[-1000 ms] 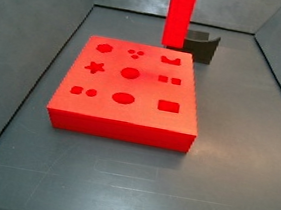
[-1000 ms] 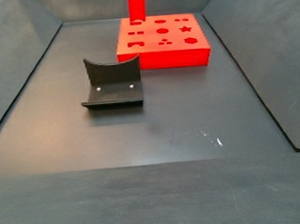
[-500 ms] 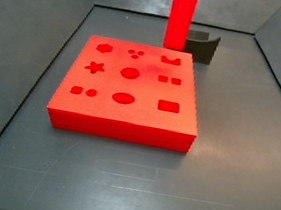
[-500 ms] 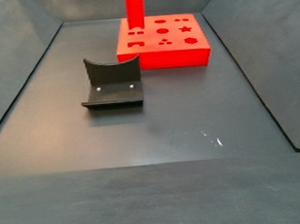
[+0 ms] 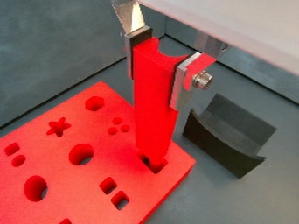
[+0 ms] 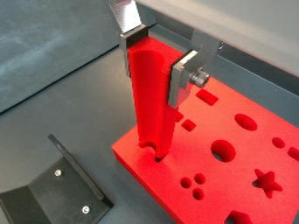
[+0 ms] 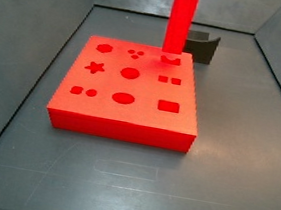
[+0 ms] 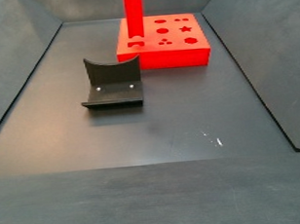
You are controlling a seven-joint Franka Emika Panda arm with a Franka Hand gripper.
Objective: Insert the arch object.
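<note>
The arch object [image 5: 156,109] is a tall bright red bar, held upright. My gripper [image 5: 163,63] is shut on its upper end, silver fingers [image 5: 184,80] on both sides; it shows the same in a wrist view [image 6: 158,61]. The bar's lower end sits in or at an arch-shaped hole near the corner of the red holed board [image 5: 70,171]. In both side views the bar [image 7: 181,21] [image 8: 133,13] rises out of frame, its foot at the board's [image 7: 126,89] [image 8: 167,42] corner hole. The gripper itself is out of frame in the side views.
A dark fixture with a curved notch [image 8: 112,83] stands on the grey floor apart from the board; it also shows in three other views [image 7: 202,46] [image 5: 230,136] [image 6: 52,188]. Grey walls enclose the floor on the sides.
The bar has sunk slightly lower, its foot now down at the board's corner hole. The board and the fixture have not moved.
</note>
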